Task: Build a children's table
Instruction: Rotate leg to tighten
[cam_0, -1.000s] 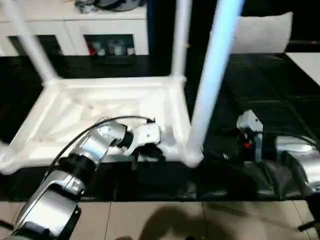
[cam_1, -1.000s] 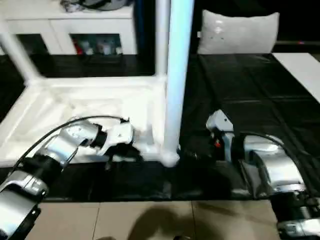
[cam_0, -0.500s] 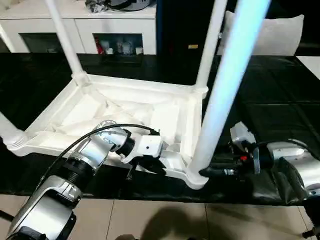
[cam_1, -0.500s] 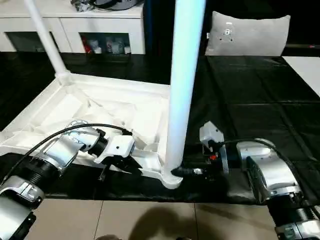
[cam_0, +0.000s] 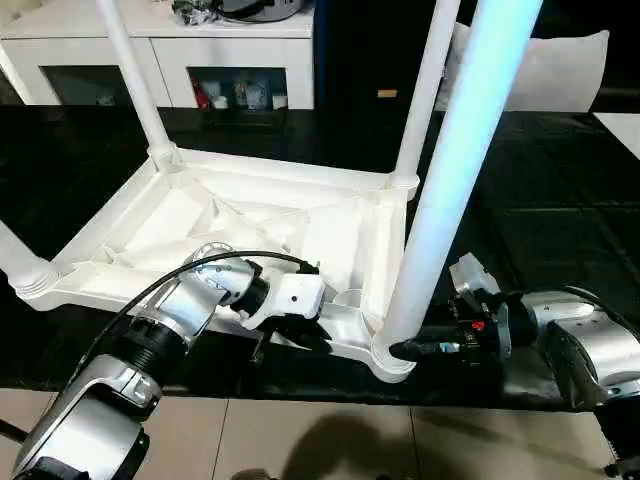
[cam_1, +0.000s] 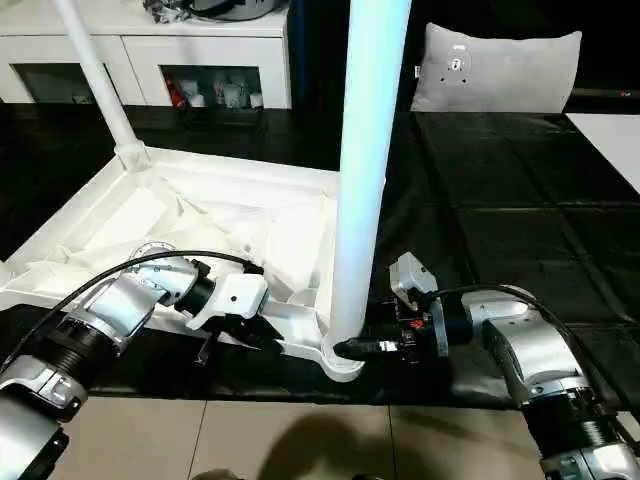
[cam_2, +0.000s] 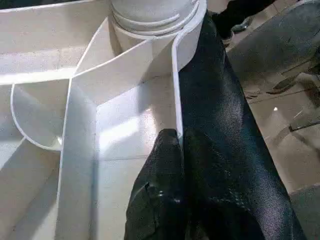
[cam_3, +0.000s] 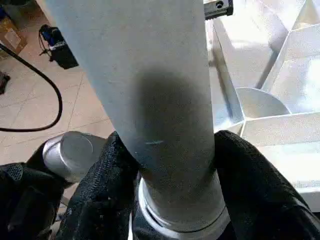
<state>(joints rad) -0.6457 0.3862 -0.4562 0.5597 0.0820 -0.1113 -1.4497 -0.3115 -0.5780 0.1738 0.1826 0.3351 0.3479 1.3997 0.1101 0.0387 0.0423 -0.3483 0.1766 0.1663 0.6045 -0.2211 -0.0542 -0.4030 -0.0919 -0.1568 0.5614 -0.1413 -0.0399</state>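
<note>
White plastic table top lies upside down on the black-covered table; the left pincer pinches its rim, while the right pincer clasps the near tubular leg at its socket.

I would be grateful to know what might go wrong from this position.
1. The right gripper straddles the near leg at its base; a twist there might tilt it in its socket.
2. The left gripper pinches only the thin rim of the tabletop; it may slip, letting the top shift.
</note>
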